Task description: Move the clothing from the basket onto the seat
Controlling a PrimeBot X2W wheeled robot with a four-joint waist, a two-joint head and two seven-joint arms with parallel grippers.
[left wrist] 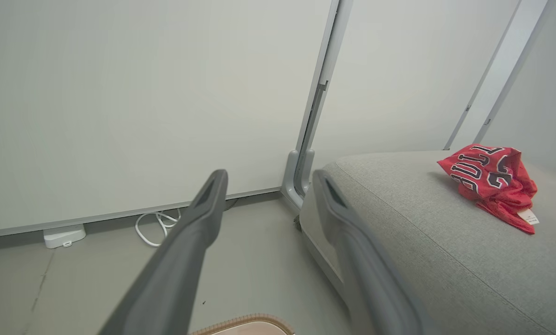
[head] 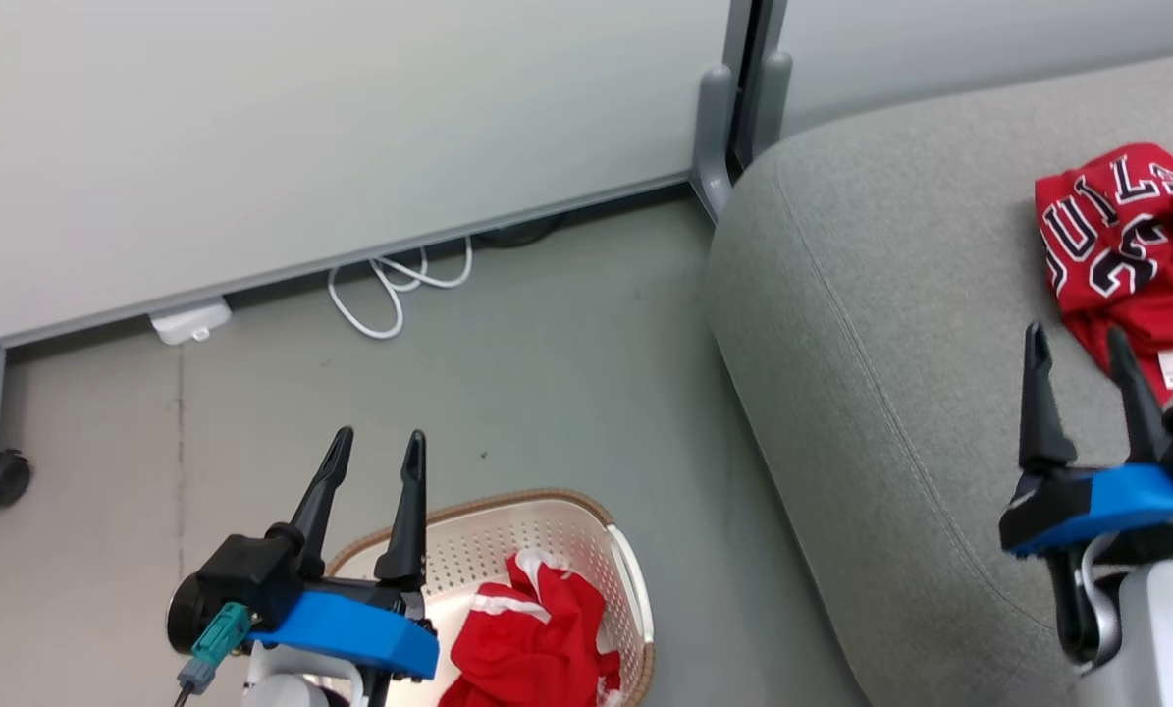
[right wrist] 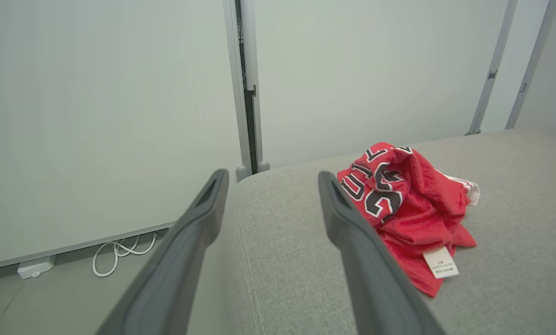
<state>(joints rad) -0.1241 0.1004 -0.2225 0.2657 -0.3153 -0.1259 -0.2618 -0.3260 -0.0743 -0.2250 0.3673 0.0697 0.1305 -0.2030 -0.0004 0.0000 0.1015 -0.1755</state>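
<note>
Red fabric sits in two places as I watch from the console. The jersey lies crumpled on top of the seat, well in from the seat's rounded corner, its black white-edged letters facing up. The shorts are bunched inside the basket, which stands on the floor near the seat, on the robot's left of it.

My left gripper hangs off the seat, above the basket's far left rim, its fingers spread with nothing between them. My right gripper hovers over the seat just short of the jersey, likewise spread and empty. One fingertip overlaps the jersey's hem in the head view, and I cannot tell whether it touches.

The head view gives me the shorts, their white stripe and the basket's perforated wall. The left wrist view gives a sliver of brown rim at its bottom edge and the jersey as a low heap far across the seat. The right wrist view gives white trim poking out at the jersey's far side and a white label lying on the seat at the near hem.

Behind the seat stand pale panels joined at a grey post. A white cable loops on the floor at their foot, off the seat's corner, with a small white box farther from the seat
</note>
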